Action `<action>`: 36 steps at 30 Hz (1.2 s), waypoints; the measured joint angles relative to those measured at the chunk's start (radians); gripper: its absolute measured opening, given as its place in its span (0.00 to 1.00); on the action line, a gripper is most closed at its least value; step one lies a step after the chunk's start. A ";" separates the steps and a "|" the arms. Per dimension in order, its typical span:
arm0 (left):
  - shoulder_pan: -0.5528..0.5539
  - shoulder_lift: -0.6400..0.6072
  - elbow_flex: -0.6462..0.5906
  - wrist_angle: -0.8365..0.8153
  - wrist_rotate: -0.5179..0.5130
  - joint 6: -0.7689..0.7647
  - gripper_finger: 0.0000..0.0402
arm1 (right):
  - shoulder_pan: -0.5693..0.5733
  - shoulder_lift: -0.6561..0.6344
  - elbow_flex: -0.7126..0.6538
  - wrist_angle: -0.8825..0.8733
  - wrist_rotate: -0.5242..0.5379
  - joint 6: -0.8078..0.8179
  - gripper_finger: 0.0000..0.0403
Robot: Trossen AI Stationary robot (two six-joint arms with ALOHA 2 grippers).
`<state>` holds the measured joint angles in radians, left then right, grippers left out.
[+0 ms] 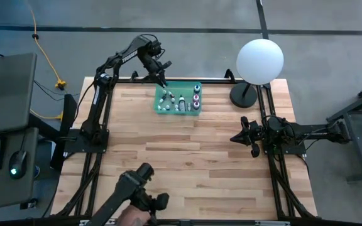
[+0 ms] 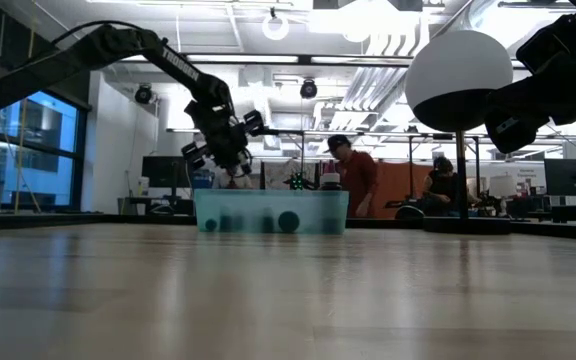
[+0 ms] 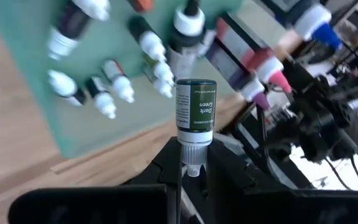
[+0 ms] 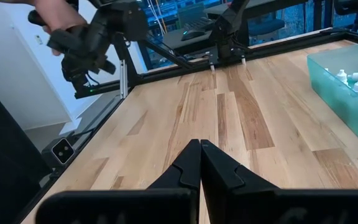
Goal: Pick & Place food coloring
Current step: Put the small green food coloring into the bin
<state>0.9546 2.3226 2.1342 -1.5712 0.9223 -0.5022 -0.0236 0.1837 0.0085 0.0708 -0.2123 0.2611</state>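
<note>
The green translucent tray (image 1: pixel 178 98) sits near the table's far edge and holds several tiny food coloring bottles (image 3: pixel 107 93) with whitish caps, plus larger ones with blue and pink tips (image 3: pixel 272 78). My left gripper (image 1: pixel 162 78) hovers over the tray's far-left corner, shut on a dark green bottle (image 3: pixel 196 106); in the low view my left gripper (image 2: pixel 230 150) is above the tray (image 2: pixel 271 212). My right gripper (image 1: pixel 244 135) waits shut at the table's right side, above bare wood (image 4: pixel 199 155). My left gripper pinches the dark green bottle by its whitish cap end (image 3: pixel 193 163) between the two fingers. The labelled body (image 3: pixel 196 102) sticks out past the fingertips, away from the gripper. The bottle is lifted clear, above the tray and the bottles lying in it.
A big white globe lamp (image 1: pixel 261 61) stands on its dark base (image 1: pixel 242 95) at the table's far right, beside the tray. A person's hand (image 1: pixel 131 216) holds a control arm (image 1: pixel 140 194) at the near edge. People sit in the room beyond (image 2: pixel 353 170).
</note>
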 joint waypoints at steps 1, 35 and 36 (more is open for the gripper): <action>0.008 0.000 0.000 0.000 -0.011 0.000 0.10 | 0.000 0.000 0.000 0.000 0.000 0.000 0.00; 0.040 0.078 -0.002 0.000 -0.234 0.071 0.09 | 0.000 0.000 0.000 0.000 0.000 0.000 0.00; 0.040 0.078 -0.002 0.000 -0.234 0.074 0.09 | 0.000 0.000 0.000 0.000 0.000 0.000 0.00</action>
<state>0.9947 2.4004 2.1326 -1.5709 0.6878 -0.4282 -0.0238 0.1837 0.0086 0.0708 -0.2123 0.2611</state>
